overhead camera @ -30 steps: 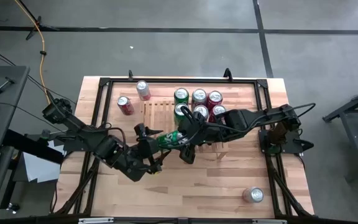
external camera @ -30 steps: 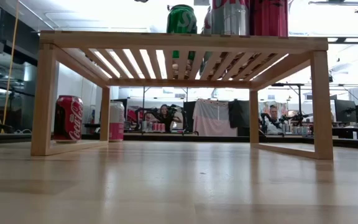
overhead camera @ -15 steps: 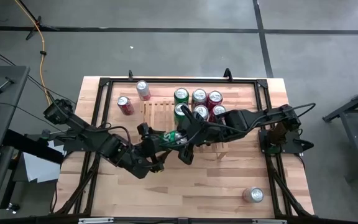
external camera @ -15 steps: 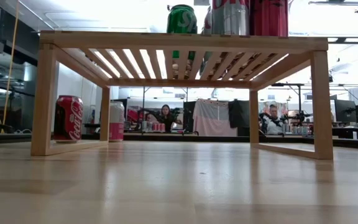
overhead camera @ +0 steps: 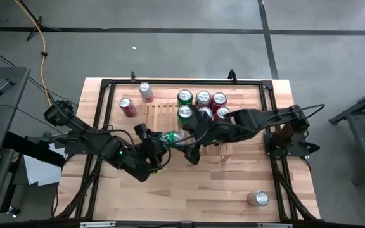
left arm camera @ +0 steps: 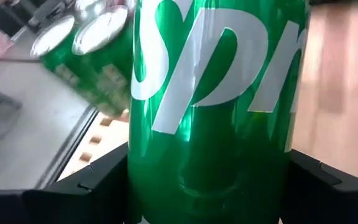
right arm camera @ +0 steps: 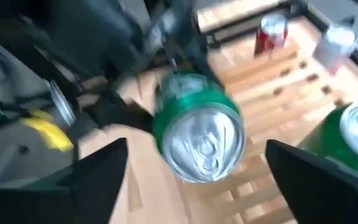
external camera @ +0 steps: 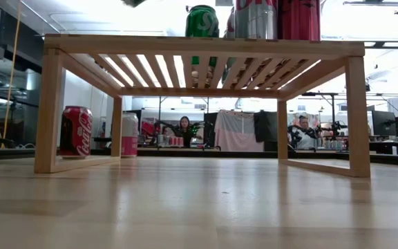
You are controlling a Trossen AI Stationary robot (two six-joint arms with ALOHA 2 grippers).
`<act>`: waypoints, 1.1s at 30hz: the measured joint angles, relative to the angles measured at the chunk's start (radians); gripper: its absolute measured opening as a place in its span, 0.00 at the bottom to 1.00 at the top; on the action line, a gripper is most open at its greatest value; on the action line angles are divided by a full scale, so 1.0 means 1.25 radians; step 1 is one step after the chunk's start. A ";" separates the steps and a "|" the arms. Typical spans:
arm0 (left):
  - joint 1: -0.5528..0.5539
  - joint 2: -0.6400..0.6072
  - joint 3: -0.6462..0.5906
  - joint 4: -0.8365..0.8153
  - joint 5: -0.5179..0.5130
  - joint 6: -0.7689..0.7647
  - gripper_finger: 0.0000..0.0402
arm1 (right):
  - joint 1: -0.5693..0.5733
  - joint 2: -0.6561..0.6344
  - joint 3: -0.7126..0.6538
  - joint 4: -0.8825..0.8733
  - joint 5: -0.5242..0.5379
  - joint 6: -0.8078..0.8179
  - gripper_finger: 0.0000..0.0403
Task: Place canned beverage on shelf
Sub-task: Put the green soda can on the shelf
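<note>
Cans already on the shelf (overhead camera: 170, 114) number six by my count from overhead: two green and four red or silver-topped, grouped on its right half. I see the left gripper (left arm camera: 207, 186) clamped on a green can (left arm camera: 216, 106), its dark fingers (left arm camera: 98, 186) pressed to both sides of the body. That green can lies tilted, nearly on its side, over the front edge of the shelf, between the two arms. I see the right gripper (right arm camera: 194, 180) just beside the can's silver top, with its fingers (right arm camera: 98, 174) standing well apart on either side and not touching it. Two more cans (overhead camera: 136, 100) stand on the table (overhead camera: 201, 190) behind the shelf's left end, and one silver can (overhead camera: 257, 198) sits well apart near the front right corner.
</note>
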 joint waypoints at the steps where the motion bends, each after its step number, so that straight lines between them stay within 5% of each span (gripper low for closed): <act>1: -0.001 -0.002 -0.002 -0.020 -0.002 -0.018 0.71 | 0.000 -0.013 0.002 0.003 0.004 0.000 0.92; 8: -0.048 -0.021 -0.018 -0.135 -0.111 -0.292 0.71 | 0.007 -0.071 0.001 -0.024 0.104 0.001 0.95; 15: -0.112 -0.027 -0.153 0.043 -0.298 -0.565 0.71 | 0.016 -0.115 0.001 -0.028 0.197 0.001 0.95; 20: -0.083 -0.027 -0.228 0.356 -0.260 -0.372 0.71 | 0.016 -0.117 0.001 -0.019 0.200 0.001 0.95; 26: 0.006 -0.029 -0.273 0.728 0.125 0.095 0.71 | 0.016 -0.116 0.001 -0.018 0.187 0.004 0.95; 29: 0.044 -0.057 -0.285 0.744 0.209 0.146 0.71 | 0.028 -0.118 0.001 -0.019 0.187 0.004 0.95; 33: 0.078 -0.132 -0.334 0.770 0.210 0.159 0.71 | 0.050 -0.125 0.001 -0.021 0.189 0.014 0.95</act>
